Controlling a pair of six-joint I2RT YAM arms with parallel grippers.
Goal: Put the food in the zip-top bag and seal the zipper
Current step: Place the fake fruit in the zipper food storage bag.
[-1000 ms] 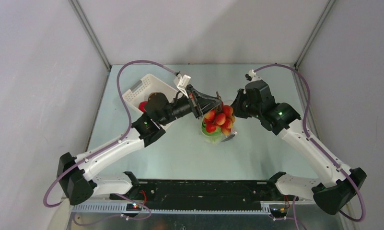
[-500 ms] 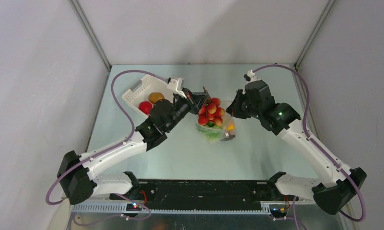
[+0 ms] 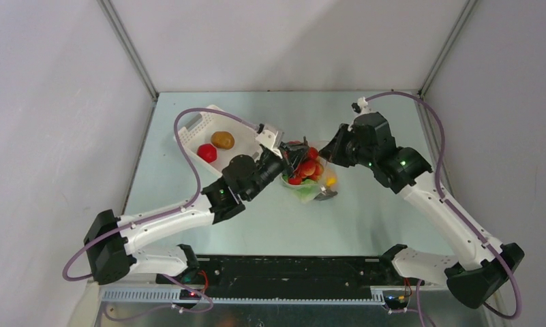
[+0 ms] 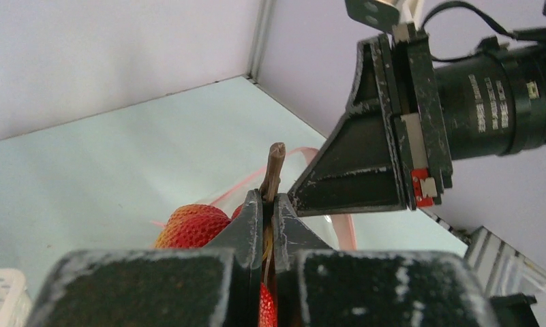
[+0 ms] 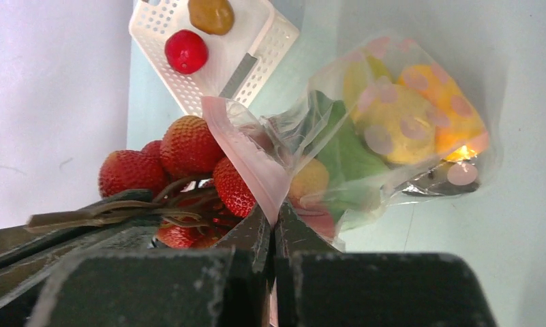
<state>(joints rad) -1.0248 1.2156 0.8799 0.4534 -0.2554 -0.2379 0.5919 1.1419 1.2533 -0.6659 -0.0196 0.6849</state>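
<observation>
The zip-top bag [image 5: 304, 109] lies near the middle of the tabletop [image 3: 256, 218], its far end down on the surface and its mouth lifted toward 11 o'clock. Through the pink-dotted plastic show a yellow piece [image 5: 392, 122], a green one [image 5: 345, 160] and an orange one [image 5: 461, 122]. The zipper [image 5: 246, 146], a pale pink strip, runs along the raised mouth edge and is unsealed.

The right fingers [image 5: 268, 228] are pinched fully together on that pink strip, with no gap between them (in the top view they reach the bag from 2 o'clock [image 3: 330, 158]).

The strawberry bunch [image 5: 188, 146] hangs right at the mouth, pressed against the pink strip on its 9 o'clock side; whether any berry is past the rim cannot be told. Its brown stem [image 4: 273, 163] sticks up from between the left fingers [image 4: 263, 212], which are clamped tight on it and come in from 8 o'clock [image 3: 292, 154].

At 10 o'clock from the bag sits the white lattice basket [image 3: 195, 126], well apart from it and holding a red fruit [image 3: 206, 152] and a brown one [image 3: 222, 139].

The black barrel of the right arm [image 4: 484, 102] carries small white lettering in the left wrist view, too fine to read.
</observation>
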